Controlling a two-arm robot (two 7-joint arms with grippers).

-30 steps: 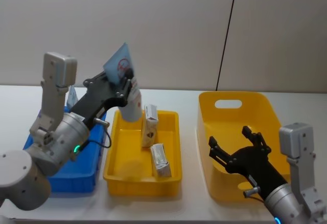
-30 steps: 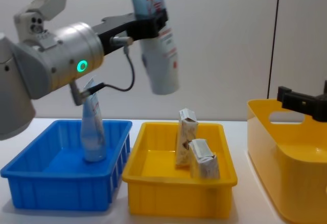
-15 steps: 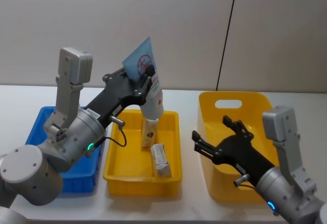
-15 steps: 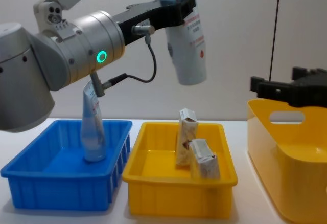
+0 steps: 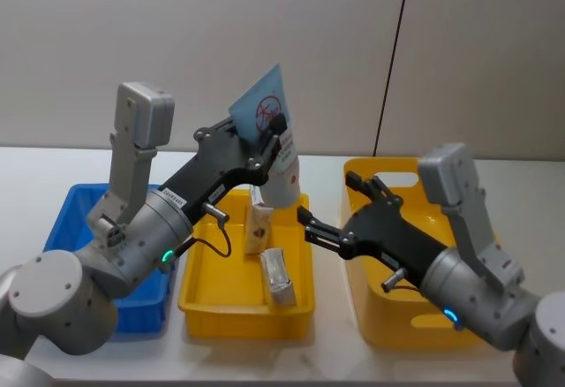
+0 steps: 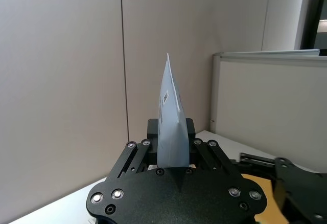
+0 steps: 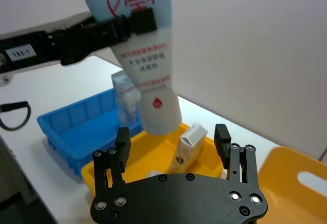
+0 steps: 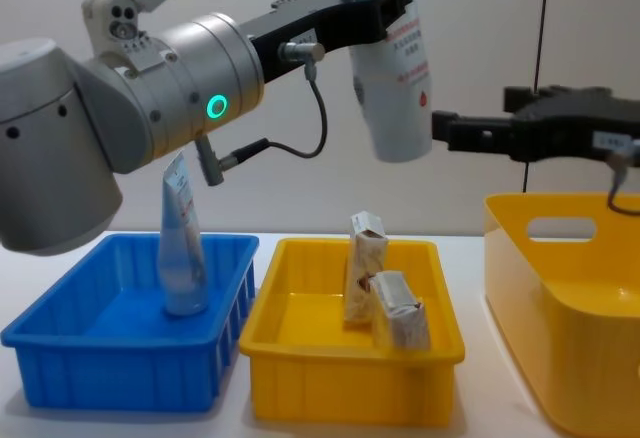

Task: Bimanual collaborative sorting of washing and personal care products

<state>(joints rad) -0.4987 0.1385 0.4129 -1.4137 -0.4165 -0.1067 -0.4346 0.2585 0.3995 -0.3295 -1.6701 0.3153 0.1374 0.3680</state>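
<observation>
The left gripper (image 5: 268,134) gripped a squeeze tube (image 5: 282,171) in its jaws, just before the right gripper (image 5: 328,201), jaws spread empty.

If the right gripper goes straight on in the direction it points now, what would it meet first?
Probably the lower end of the tube that the left gripper holds above the yellow tray: the open right gripper points at it. How far off it is, I cannot tell.

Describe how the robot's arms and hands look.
Both arms are rounded silver-grey tubes; the left arm glows green, the right arm blue. Each carries a grey box at the wrist and ends in a black, two-fingered tool: left tool, right tool. A black cable loops beside the left.
</observation>
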